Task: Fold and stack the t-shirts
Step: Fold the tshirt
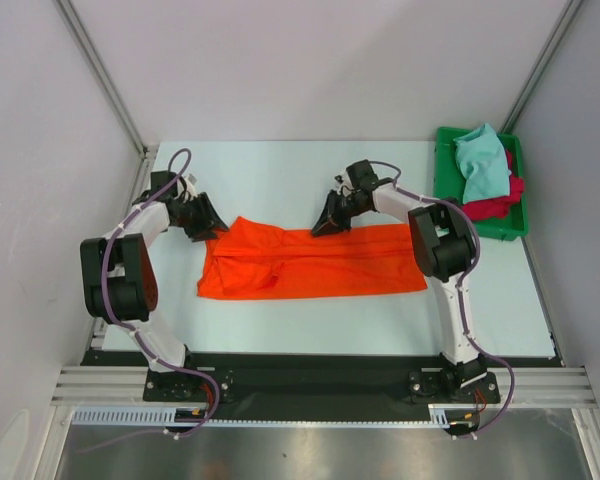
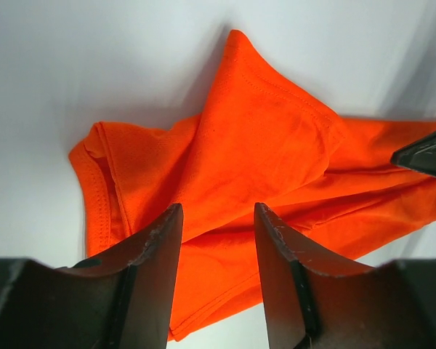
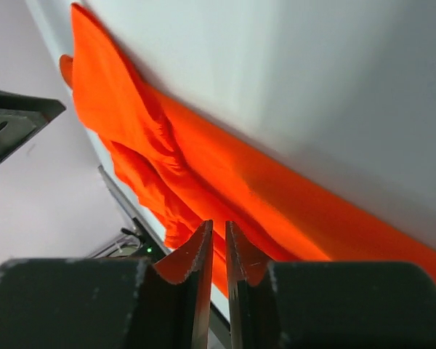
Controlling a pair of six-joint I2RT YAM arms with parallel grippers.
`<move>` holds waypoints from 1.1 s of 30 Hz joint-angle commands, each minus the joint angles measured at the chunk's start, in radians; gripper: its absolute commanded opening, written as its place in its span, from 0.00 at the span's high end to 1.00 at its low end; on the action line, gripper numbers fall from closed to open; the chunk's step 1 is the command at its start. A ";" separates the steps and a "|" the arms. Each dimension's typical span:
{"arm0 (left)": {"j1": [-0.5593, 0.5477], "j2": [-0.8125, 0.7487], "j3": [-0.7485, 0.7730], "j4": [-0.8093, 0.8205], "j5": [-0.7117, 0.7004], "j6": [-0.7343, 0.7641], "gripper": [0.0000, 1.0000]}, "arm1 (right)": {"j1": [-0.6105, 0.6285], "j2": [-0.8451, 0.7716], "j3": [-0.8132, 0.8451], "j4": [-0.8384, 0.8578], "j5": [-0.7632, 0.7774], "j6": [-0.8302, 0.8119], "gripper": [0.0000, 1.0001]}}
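- Jaws, left gripper [image 1: 206,224]: released, fingers [image 2: 156,247] spread well apart, orange cloth showing through the gap, nothing gripped.
- Jaws, right gripper [image 1: 328,226]: clenched almost to touching, with nothing caught at the tips.
- Orange shirt: flat across the middle of the table [image 1: 280,170], folded into a long band running left to right, somewhat nearer the front edge than the back.
- Left gripper: poised over the band's back left corner, above a flap of cloth doubled over on itself.
- Right gripper: down on the band's back edge, roughly midway along its length.
- Teal shirt [image 1: 482,165]: crumpled, heaped on top of the red shirt [image 1: 495,207].
- Both of those: inside the green tray [image 1: 508,230] at the back right corner of the table, apart from the orange shirt.
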 commanded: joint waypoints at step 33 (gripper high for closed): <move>-0.010 -0.068 -0.067 -0.020 -0.016 0.033 0.63 | 0.145 0.215 0.289 -0.069 -0.075 -0.003 0.86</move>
